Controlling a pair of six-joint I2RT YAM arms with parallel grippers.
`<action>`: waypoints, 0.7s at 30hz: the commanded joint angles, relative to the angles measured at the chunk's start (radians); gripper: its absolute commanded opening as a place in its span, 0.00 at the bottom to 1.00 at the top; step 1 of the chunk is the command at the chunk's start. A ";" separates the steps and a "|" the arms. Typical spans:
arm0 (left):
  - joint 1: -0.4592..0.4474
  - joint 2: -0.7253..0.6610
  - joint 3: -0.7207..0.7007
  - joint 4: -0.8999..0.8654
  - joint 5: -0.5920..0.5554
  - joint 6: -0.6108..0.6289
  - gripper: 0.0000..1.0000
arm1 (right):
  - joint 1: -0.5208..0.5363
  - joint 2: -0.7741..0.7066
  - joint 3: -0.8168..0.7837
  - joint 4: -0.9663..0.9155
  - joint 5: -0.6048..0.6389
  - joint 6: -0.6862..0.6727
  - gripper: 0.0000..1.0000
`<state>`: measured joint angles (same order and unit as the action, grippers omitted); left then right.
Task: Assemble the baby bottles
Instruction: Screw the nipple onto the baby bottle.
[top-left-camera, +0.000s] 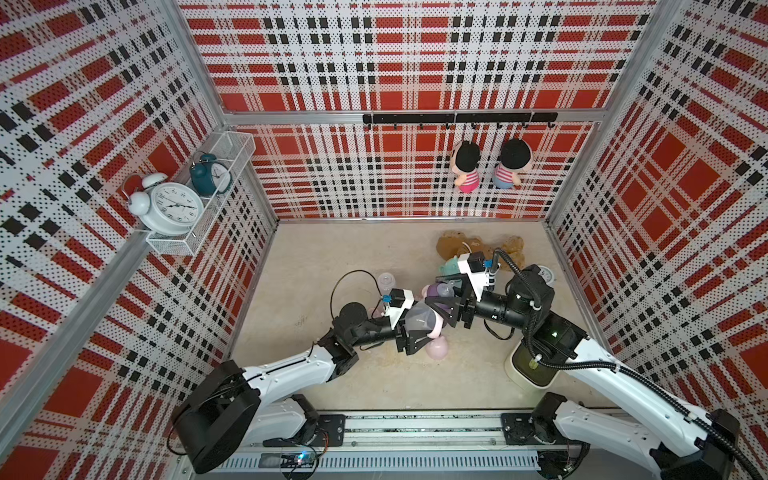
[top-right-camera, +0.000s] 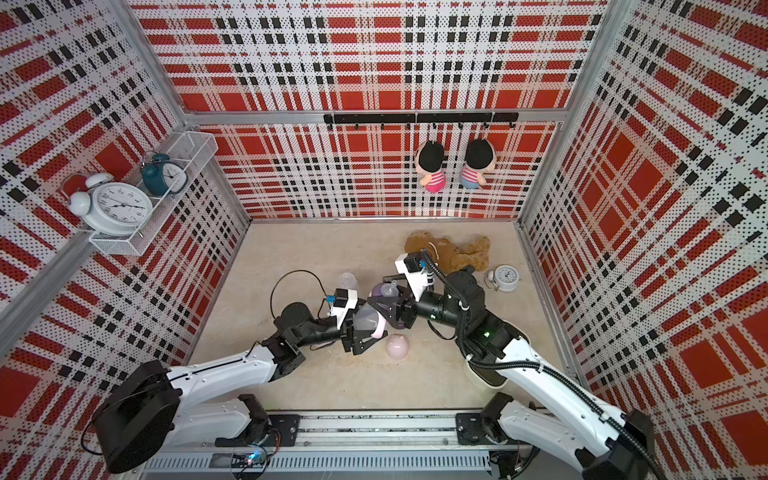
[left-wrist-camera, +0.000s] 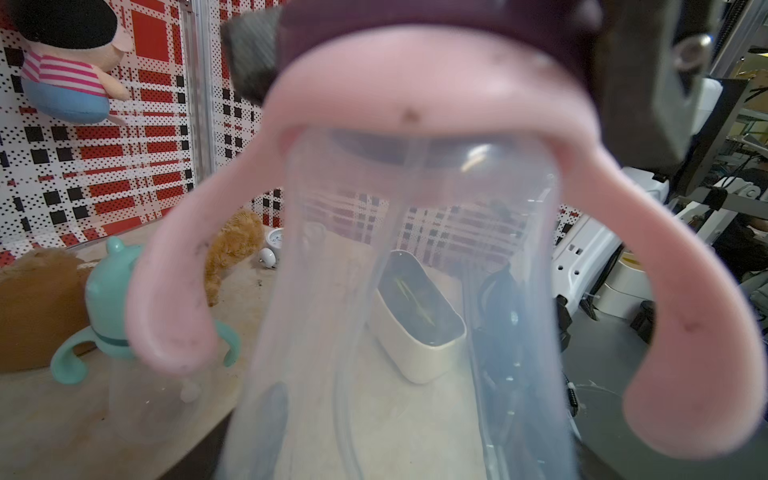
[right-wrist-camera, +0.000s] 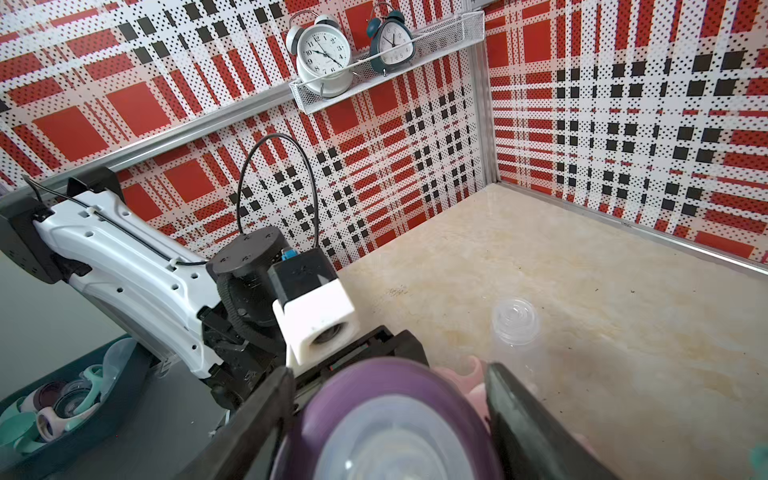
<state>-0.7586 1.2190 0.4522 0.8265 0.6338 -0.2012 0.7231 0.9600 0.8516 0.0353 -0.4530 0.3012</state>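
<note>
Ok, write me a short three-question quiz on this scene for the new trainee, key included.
1. What is the left gripper clamped on?
A) a teal-capped bottle
B) the clear bottle with the pink handle ring
C) a white alarm clock
2. True or false: the pink cap is fitted on that bottle.
3. Which part sits between the jaws of the right gripper?

Key
1. B.
2. False: it lies loose on the table.
3. The purple collar.
</note>
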 joint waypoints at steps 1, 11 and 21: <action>0.005 0.001 0.003 0.072 0.024 -0.006 0.00 | -0.008 -0.004 -0.001 0.043 -0.007 -0.007 0.72; 0.002 0.009 -0.005 0.068 -0.079 -0.004 0.00 | -0.008 -0.006 0.008 0.025 0.076 0.019 0.52; -0.127 -0.046 -0.039 0.011 -0.678 0.111 0.00 | 0.006 0.038 0.069 -0.107 0.304 0.223 0.33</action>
<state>-0.8822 1.1992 0.4267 0.8177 0.2386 -0.1623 0.7296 1.0107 0.8921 -0.0143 -0.3084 0.4072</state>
